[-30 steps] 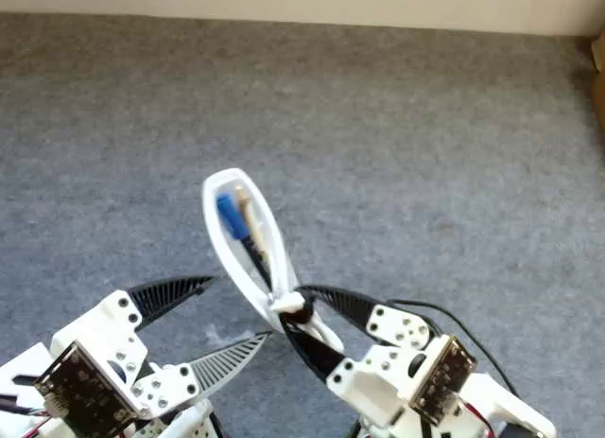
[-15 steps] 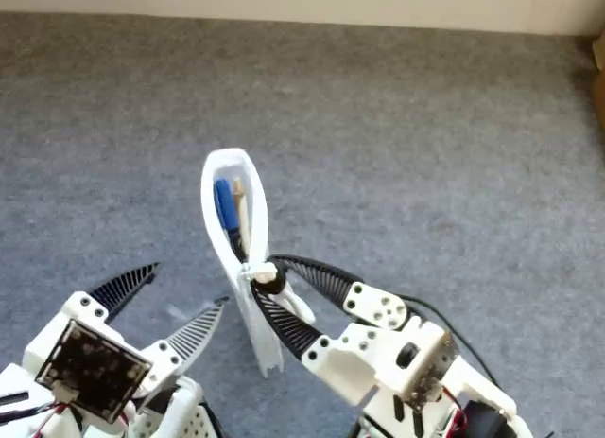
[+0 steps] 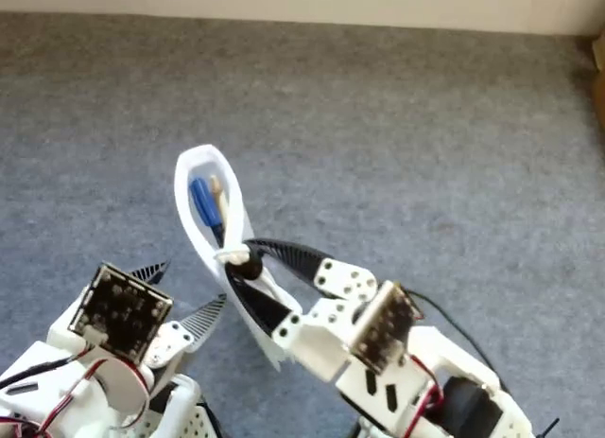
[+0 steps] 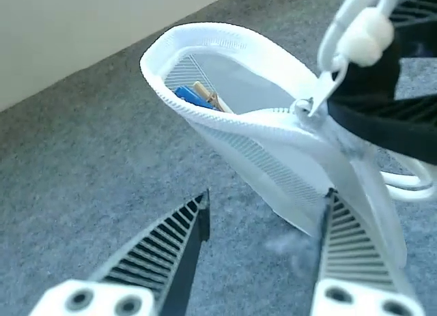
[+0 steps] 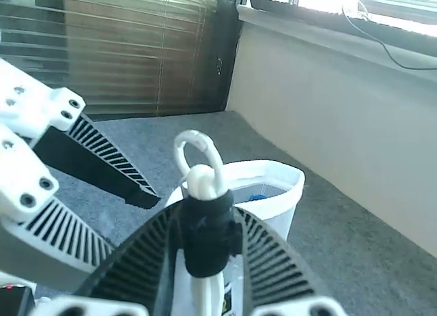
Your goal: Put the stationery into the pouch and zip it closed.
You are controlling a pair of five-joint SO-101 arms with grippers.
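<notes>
To the left of the pouch [image 3: 183, 211], the left gripper [image 3: 180, 294] is seen over the grey short-pile carpet [image 3: 425, 126]. Its two black ribbed fingers are spread wide and nothing is held. In the left wrist view one finger is placed against the pouch's lower end, though contact cannot be told.

The pouch is made of white mesh with a thick padded rim. It is shaped into a long narrow loop and its mouth is held open. Two pieces of stationery are counted inside it: a blue piece [image 3: 202, 203] and a tan, wooden-looking piece [image 3: 218, 190]. The mesh weave and both pieces are shown plainly in the left wrist view.

Partway along the pouch's rim, one zipper pull [image 3: 236, 258] is found, made up of a white ring and a rounded white bead. To the right of the pouch, the right gripper [image 3: 241, 272] is closed tightly on this pull. In the right wrist view a black stem under the bead is seen pinched between the ribbed fingers.
</notes>
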